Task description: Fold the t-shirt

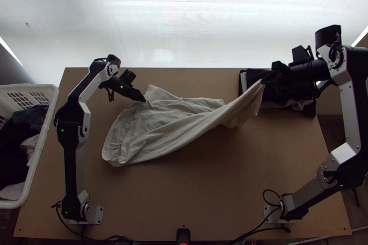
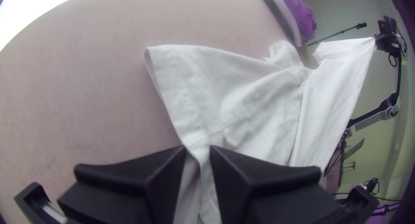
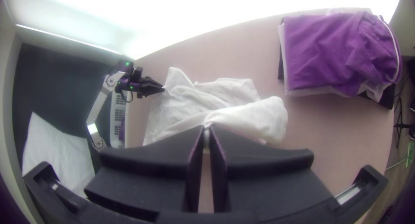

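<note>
"Wooden surface (image 1: 207,190), bright white backdrop beyond; basket (image 1: 47,125) at L, stack w/ purple cloth (image 3: 333,51) on top at far R. Where's the t-shirt (image 1: 161,125) to be found?"

"Mid-surface, a bit L. L part is spread but creased; R end is lifted."

"Held by what?"

"By the R gripper (image 3: 206,128): closed tight, a bit of cloth pinched at the tips. L gripper (image 2: 198,149) is set at the far edge of the spread part, opened just a little, w/ cloth seen btwn its fingers. Whether that cloth is firmly caught can't be told."

"Step in hand?"

"Straightening b4 folding, prob. Early stage; no neat fold is seen."

"How's it best done?"

"L edge should be nipped 1st, w/ both layers caught if both are wanted. Then the R end should be drawn out slowly, low & level, until the slack is taken up. Twist nr the raised end should be undone b4 it's laid flat."

"Risks?"

"If it's pulled too hard, the L side may be slid or lost. If it's dropped too soon, creases will be folded in. Stack should be cleared w/ care, too, as the raised end is brought down."
</note>
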### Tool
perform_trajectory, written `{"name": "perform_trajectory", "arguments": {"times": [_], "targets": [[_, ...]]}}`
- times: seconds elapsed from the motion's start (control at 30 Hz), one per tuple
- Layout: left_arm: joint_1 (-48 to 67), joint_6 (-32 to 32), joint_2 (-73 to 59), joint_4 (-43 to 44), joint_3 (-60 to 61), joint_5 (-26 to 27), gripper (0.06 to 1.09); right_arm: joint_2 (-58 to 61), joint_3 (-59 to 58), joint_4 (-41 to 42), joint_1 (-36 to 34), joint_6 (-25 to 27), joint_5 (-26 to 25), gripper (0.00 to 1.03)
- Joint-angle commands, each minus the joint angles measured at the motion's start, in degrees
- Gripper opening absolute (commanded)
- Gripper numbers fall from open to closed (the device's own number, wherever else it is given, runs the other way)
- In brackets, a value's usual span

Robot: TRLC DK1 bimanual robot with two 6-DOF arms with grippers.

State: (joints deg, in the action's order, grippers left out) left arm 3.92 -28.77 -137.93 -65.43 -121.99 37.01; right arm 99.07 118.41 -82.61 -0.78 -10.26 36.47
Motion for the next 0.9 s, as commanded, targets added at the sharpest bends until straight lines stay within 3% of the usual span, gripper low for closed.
{"name": "perform_trajectory", "arguments": {"times": [0.0,0.13,0.23,0.37,0.5,0.87], "targets": [[-0.6,-1.0,-0.3,0.2,-0.1,1.7,0.09,0.0,0.2,0.0,0.2,0.0,-0.1,0.03],[-3.5,-0.2,5.2,0.7,-0.3,4.6,0.09,0.0,2.4,0.0,-0.5,-0.5,-0.3,0.03],[-7.8,5.8,16.4,3.7,0.2,7.3,0.09,-0.8,4.3,0.5,-1.2,0.3,-2.4,0.03],[-12.4,15.9,34.7,17.6,1.3,3.3,0.09,-2.2,4.5,3.1,-0.9,2.6,-8.9,0.03],[-15.8,15.2,44.3,20.5,-1.1,-1.2,0.09,-2.7,6.8,5.1,-1.3,3.7,-13.3,0.03],[-22.9,14.6,52.5,12.3,0.8,-1.2,0.09,-5.4,14.0,9.4,-2.8,2.4,-13.9,0.03]]}}
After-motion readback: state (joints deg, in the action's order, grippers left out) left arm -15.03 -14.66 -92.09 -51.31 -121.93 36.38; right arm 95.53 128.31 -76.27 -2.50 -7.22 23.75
